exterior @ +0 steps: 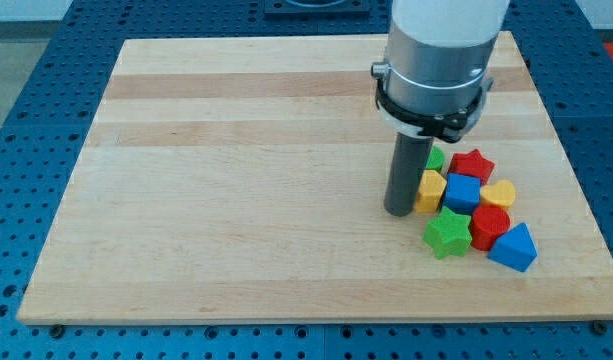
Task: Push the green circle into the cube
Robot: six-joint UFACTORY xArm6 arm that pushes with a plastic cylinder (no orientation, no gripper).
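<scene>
My tip (398,211) rests on the board just left of a tight cluster of blocks at the view's right. The green circle (437,158) is at the cluster's top left, mostly hidden behind the rod. The blue cube (463,192) sits just below and right of it, in the cluster's middle. A yellow block (430,190) lies between my tip and the cube, touching or nearly touching the rod.
A red star (473,164) sits at the cluster's top right, a yellow heart (500,193) right of the cube, a red block (490,227) and green star (447,234) below, a blue triangle (514,247) at bottom right. The wooden board (236,180) has an edge near the cluster.
</scene>
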